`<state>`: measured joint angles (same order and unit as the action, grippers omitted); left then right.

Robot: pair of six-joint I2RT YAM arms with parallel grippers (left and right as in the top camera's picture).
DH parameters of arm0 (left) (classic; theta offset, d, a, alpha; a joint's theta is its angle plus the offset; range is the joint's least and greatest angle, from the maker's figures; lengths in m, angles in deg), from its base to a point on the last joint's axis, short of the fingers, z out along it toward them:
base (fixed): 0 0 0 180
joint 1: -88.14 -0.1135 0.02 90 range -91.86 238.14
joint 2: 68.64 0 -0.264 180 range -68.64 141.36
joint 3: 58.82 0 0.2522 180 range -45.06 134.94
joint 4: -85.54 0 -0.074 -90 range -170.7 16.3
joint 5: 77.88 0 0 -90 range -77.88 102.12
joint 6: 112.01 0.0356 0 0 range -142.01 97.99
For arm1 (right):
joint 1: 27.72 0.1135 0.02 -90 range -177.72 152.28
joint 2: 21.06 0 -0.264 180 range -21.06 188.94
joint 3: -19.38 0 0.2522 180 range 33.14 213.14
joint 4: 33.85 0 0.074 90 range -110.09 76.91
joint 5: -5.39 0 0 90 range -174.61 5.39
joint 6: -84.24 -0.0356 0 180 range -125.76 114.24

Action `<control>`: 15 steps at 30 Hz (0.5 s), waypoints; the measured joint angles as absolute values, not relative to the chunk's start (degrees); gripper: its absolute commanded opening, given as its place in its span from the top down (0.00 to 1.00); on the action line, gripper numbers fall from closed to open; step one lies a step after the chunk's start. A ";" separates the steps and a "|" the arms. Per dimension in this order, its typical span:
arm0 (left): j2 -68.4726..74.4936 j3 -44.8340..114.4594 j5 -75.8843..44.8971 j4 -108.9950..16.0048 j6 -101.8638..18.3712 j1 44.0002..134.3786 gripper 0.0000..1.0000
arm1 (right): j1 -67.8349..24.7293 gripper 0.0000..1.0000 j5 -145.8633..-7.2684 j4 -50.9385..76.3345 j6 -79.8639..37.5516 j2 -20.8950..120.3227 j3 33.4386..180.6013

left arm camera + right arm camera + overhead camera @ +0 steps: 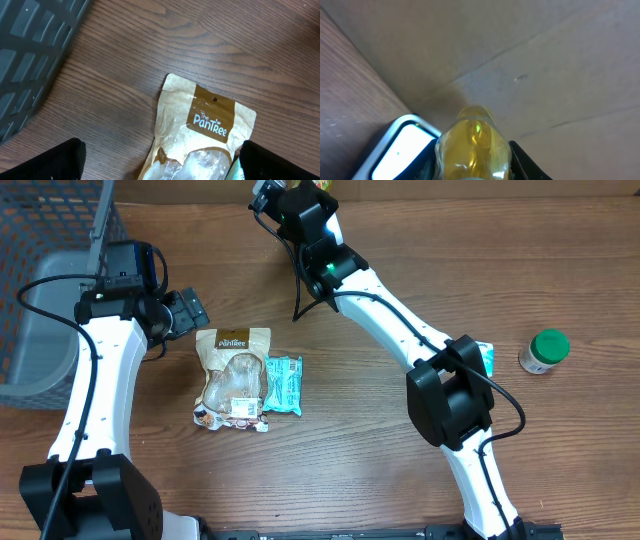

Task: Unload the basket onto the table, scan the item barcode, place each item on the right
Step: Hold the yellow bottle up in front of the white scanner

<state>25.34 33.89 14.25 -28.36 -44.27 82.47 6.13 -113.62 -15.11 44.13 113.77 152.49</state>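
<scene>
The wooden table (400,250) has its widest bare stretch right of the Pantree pouch (232,375) and beyond the pouch, up to the cardboard wall (530,55) along the far edge. The grey basket (50,310) fills the corner far left of the pouch, and the left arm runs between the two. The pouch lies flat. A teal packet (283,383) touches its right side, and a green-capped jar (545,350) stands well apart to its right.

The left gripper (185,310) hangs just beyond the pouch's top left corner with its jaws spread wide and nothing between them. The left wrist view shows bare wood between the pouch top and the basket wall.

The right gripper (297,198) is far beyond the pouch at the table's back edge. Only the right wrist view shows it clamped around a yellow bottle (475,145), close to the cardboard, with a white-rimmed lit panel (402,150) just beside the bottle.
</scene>
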 measured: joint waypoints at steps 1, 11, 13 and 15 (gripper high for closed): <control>25.34 33.89 14.25 -28.39 -44.27 82.47 0.00 | 6.13 0.84 -113.62 -15.57 45.16 113.87 152.49; 25.34 33.89 14.25 -28.39 -44.27 82.47 0.00 | 6.02 0.91 -113.06 -16.32 49.49 117.48 152.49; 25.34 33.89 14.25 -28.39 -44.27 82.47 0.00 | 6.00 0.91 -113.01 -17.02 50.01 118.07 152.49; 25.34 33.89 14.25 -28.39 -44.27 82.47 0.01 | 5.95 0.91 -112.92 -17.67 50.97 118.57 152.49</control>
<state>25.34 33.89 14.25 -28.39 -44.27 82.47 5.95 -112.92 -17.67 50.97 118.57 152.49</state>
